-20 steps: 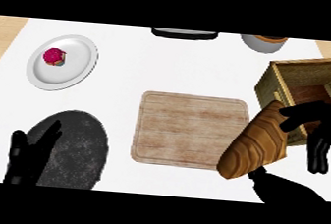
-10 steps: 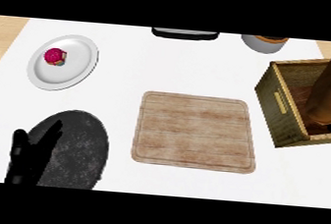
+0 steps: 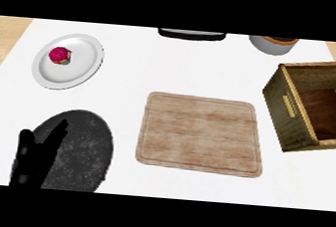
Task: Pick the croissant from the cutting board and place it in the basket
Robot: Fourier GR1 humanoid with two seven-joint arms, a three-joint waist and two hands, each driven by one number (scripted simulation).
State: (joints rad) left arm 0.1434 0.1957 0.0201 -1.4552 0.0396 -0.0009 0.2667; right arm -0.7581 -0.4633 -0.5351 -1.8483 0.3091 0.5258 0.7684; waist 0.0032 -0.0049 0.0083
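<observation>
Fingers (image 3: 42, 140): left hand (image 3: 30, 162) at lower left, open, straight, resting over dark plate (image 3: 83, 146). White plate (image 3: 83, 54): upper left, carries a pink item (image 3: 60, 55). Board (image 3: 201, 134): centre of bench (image 3: 197, 63), bare. Basket (image 3: 304, 116): right edge, open; visible interior shows no croissant. Right hand: out of view, fingers' state unknown. Croissant: not visible anywhere. Step, judged: transfer or release. Next: confirm croissant sits inside basket.
</observation>
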